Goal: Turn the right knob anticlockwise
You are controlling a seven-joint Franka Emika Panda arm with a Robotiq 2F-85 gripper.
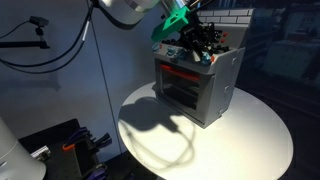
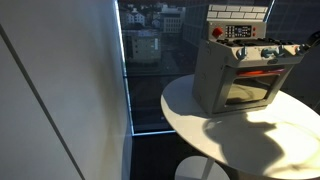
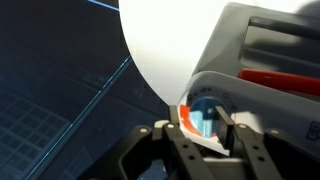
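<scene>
Dark window glass [image 2: 150,50] with city blocks beyond it stands behind the round white table [image 1: 262,150], and the grey toy oven [image 1: 215,90] sits toward the back of that table. In an exterior view the arm reaches down from above the oven, and the gripper [image 1: 203,45] is pressed in at the oven's upper front, where the controls are. In an exterior view from the door side, the knob row [image 2: 262,52] runs along the oven's top edge. The end of the row nearest the arm is too small and dark for me to pick out a single knob. The wrist view settles it. The right knob [image 3: 205,117], pale teal, sits between the fingers [image 3: 186,120], just beside the oven's red handle [image 3: 280,80]. The jaws are drawn in narrow and stand on both sides of the knob, with a gap still showing at the left finger. I judge the grip not yet made. Nothing shows how far the knob has turned, so the anticlockwise twist counts as left to do. Open air lies past the oven's corner on one side of the knob and its neighbours sit on the other. The oven looks light and could skid under the twist.
</scene>
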